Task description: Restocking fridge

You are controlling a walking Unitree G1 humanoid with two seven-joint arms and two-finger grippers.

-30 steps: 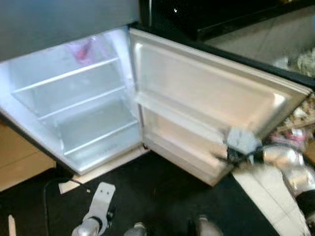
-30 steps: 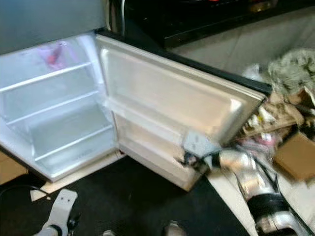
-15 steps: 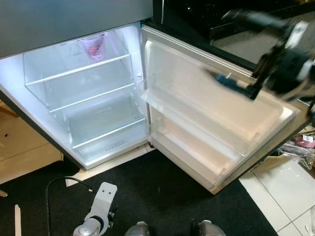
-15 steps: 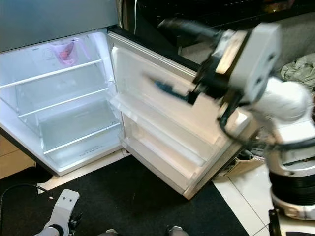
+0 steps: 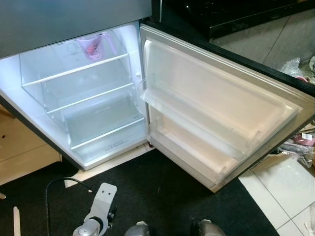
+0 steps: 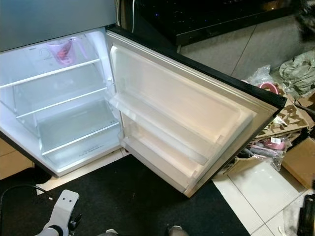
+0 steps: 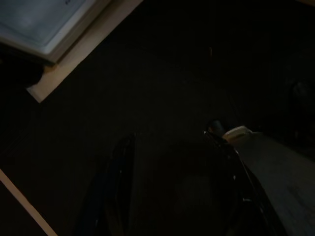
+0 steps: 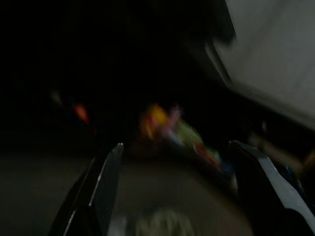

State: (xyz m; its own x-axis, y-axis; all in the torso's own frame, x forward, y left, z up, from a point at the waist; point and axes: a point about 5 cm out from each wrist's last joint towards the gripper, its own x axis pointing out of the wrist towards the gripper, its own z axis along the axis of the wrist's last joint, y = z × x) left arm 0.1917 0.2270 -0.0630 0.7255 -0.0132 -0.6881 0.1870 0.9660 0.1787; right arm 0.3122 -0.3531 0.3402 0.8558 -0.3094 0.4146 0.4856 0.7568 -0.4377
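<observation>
The fridge [image 5: 29, 73] stands open and lit, its glass shelves [image 5: 78, 70] bare except for a pink jug [image 5: 93, 45] near the front of the top one. Its door [image 5: 211, 98] is swung out to the right, and both door racks [image 5: 197, 128] hold nothing. My left arm [image 5: 100, 204] hangs low in front of the fridge; in the dark left wrist view my left gripper [image 7: 172, 191] is open over the black mat. In the blurred right wrist view my right gripper [image 8: 182, 196] is open with nothing between its fingers [image 8: 103, 187], facing blurred coloured clutter.
A black mat [image 5: 162, 196] lies before the fridge, with a cable [image 5: 54, 184] at its left. Bags, cloth and cardboard boxes [image 6: 290, 118] crowd the white tiles to the right of the door. A dark counter [image 6: 206, 19] runs behind the door.
My right arm was at the door's lower outer corner, swung up across the door, and is now just at the top right edge of the right eye view. The door stands open as before. The camera has shifted.
</observation>
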